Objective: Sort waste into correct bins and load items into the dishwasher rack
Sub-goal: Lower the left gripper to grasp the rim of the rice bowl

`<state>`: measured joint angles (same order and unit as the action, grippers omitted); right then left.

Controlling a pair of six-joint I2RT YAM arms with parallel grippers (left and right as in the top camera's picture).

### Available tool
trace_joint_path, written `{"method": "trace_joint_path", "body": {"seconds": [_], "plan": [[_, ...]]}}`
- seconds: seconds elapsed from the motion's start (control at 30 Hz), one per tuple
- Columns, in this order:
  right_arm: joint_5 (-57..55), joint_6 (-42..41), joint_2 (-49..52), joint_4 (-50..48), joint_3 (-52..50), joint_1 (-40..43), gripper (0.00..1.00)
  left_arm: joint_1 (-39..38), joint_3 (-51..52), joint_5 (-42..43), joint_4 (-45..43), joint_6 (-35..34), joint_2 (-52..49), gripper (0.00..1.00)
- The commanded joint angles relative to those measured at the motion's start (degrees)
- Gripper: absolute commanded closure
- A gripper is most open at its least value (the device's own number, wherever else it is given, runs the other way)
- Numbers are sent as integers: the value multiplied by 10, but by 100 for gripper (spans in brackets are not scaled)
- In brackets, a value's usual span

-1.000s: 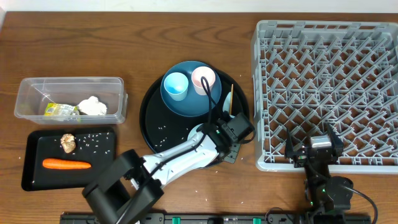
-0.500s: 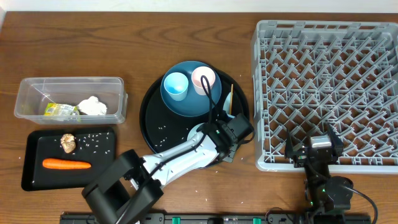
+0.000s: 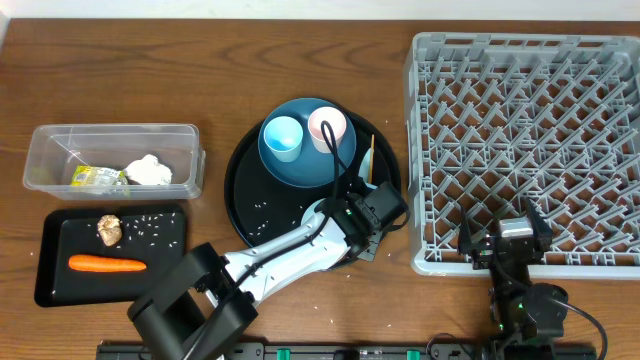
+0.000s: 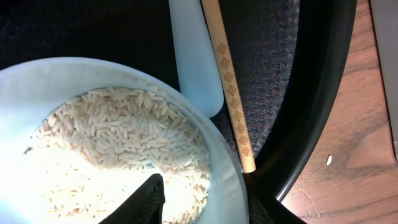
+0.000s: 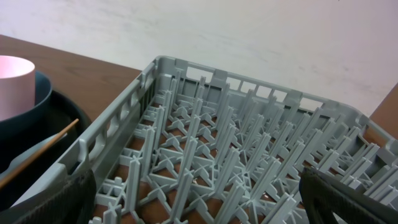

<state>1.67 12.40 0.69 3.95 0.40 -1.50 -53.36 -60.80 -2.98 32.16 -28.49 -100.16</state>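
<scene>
In the left wrist view my left gripper [image 4: 205, 208] straddles the rim of the white bowl [image 4: 124, 137], one finger inside on the rice and one outside. The white spoon [image 4: 193, 56] and the wooden chopstick [image 4: 229, 87] lie beside the bowl. In the overhead view the left gripper [image 3: 365, 222] hides the bowl. The dark blue plate [image 3: 300, 165] holds the light-blue cup [image 3: 282, 137] and the pink cup [image 3: 327, 127]. My right gripper [image 3: 505, 240] is open and empty at the near edge of the grey dishwasher rack [image 3: 520, 140]. In its wrist view the right gripper [image 5: 199, 199] looks over the rack's pegs [image 5: 249, 137].
The round black tray [image 3: 245, 200] carries the plate, bowl and chopstick [image 3: 371, 158]. The clear tub [image 3: 110, 135] holds the wrapper [image 3: 97, 178] and tissue [image 3: 148, 170]. The shallow black tray [image 3: 50, 270] holds the carrot [image 3: 107, 265], food scraps [image 3: 109, 229] and rice grains.
</scene>
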Motion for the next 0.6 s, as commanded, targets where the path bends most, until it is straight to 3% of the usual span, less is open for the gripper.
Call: {"method": "trace_joint_path", "body": {"seconds": [0.0,0.37,0.57], "plan": [[-1,3,0,2,-1,3,1,-1,-8,-1,1,3,10,61],[-1,3,0,2,-1,3,1,-1,-8,0,-8,3,10,62],[-1,3,0,2,-1,3,1,-1,-8,-1,-8,3,10,81]]}}
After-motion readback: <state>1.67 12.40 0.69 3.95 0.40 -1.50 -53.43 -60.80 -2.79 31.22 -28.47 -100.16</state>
